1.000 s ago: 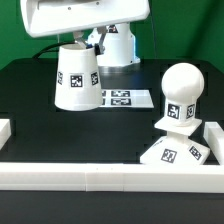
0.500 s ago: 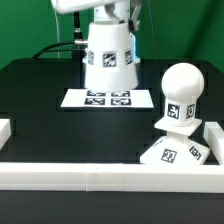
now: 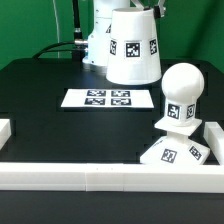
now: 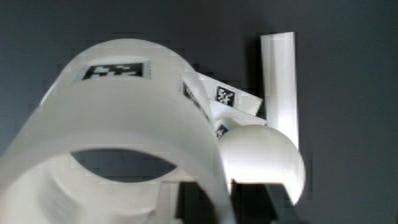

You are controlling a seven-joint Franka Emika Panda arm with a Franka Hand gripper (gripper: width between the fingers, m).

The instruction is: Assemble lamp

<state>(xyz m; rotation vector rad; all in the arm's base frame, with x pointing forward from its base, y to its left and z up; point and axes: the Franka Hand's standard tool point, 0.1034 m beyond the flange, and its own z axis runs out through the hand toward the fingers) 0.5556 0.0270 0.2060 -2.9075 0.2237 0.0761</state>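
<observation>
The white tapered shade (image 3: 133,45) hangs in the air above the back of the table, tags on its side. In the wrist view my gripper (image 4: 226,206) is shut on the shade's rim wall, which runs between the dark fingers (image 4: 196,208). The shade (image 4: 125,110) fills much of that view's left half. The round-headed bulb (image 3: 181,93) stands upright on the square base (image 3: 176,151) at the exterior view's right, lower than the shade and to its right. The bulb's head (image 4: 260,156) also shows beside the shade in the wrist view. The gripper is cut off by the top edge of the exterior view.
The marker board (image 3: 108,98) lies flat on the black table, below and left of the shade. White border rails run along the front (image 3: 100,176), at the left (image 3: 5,130) and at the right (image 3: 212,135). The arm's white body (image 3: 99,40) stands behind the shade.
The shade has been carried from the exterior view's left to the right, rising and passing over the marker board toward the bulb. The bulb and base have not moved.
</observation>
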